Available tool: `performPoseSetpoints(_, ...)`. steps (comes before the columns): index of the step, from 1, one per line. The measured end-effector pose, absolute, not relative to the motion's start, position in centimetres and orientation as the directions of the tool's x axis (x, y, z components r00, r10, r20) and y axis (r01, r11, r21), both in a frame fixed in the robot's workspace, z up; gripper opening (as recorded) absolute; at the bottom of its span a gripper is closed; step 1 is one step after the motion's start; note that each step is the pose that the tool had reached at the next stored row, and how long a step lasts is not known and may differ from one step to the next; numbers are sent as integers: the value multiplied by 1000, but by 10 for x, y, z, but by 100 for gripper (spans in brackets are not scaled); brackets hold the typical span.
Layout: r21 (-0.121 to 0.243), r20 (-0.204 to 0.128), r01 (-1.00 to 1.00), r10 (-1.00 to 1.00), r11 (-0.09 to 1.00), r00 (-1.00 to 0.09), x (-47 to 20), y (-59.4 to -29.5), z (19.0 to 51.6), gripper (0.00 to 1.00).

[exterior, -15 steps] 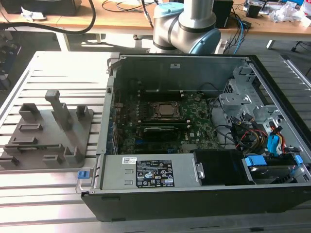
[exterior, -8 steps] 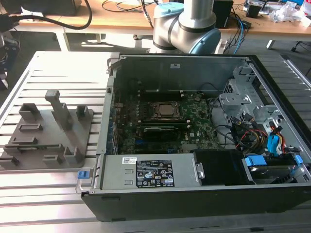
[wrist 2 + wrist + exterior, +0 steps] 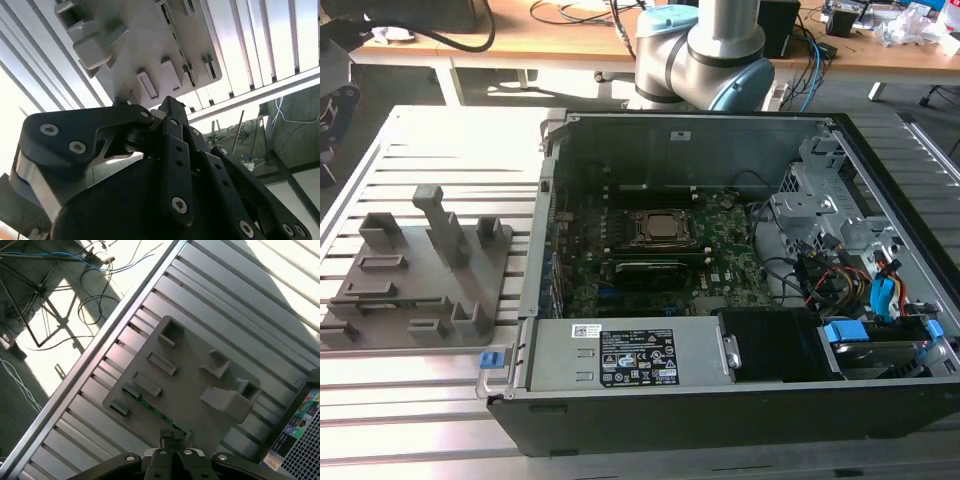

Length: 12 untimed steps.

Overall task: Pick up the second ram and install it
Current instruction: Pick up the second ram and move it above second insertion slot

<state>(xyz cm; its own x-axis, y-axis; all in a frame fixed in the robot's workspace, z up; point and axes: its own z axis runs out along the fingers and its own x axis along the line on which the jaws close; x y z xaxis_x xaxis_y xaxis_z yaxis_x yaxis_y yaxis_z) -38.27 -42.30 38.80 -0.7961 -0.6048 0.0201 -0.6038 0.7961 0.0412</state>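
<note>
The second ram (image 3: 154,409) is a thin dark green strip lying in a slot along one edge of the grey fixture plate (image 3: 190,375). In the first wrist view my gripper (image 3: 171,437) hangs well above that plate, its fingertips (image 3: 165,439) just past the ram's end. The fingers are pressed together with nothing between them. The second wrist view looks past the gripper's black linkage (image 3: 172,150) to the same plate (image 3: 145,45). In the exterior view the plate (image 3: 420,275) lies on the slatted table to the left of the open computer case (image 3: 720,270).
Grey upright blocks (image 3: 440,222) stand on the plate. Inside the case are the square processor socket (image 3: 660,228), a black ribbed part (image 3: 645,268) below it, cables and a drive cage (image 3: 840,240) at the exterior view's right. The arm's base (image 3: 705,55) stands behind the case.
</note>
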Motion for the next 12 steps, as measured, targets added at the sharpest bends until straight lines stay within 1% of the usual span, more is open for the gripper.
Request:
performPoseSetpoints(8, 41, 20, -790, -791, 611, -611, -383, -423, 388, 11)
performPoseSetpoints(12, 41, 20, -882, -883, 469, -469, -383, -423, 388, 11)
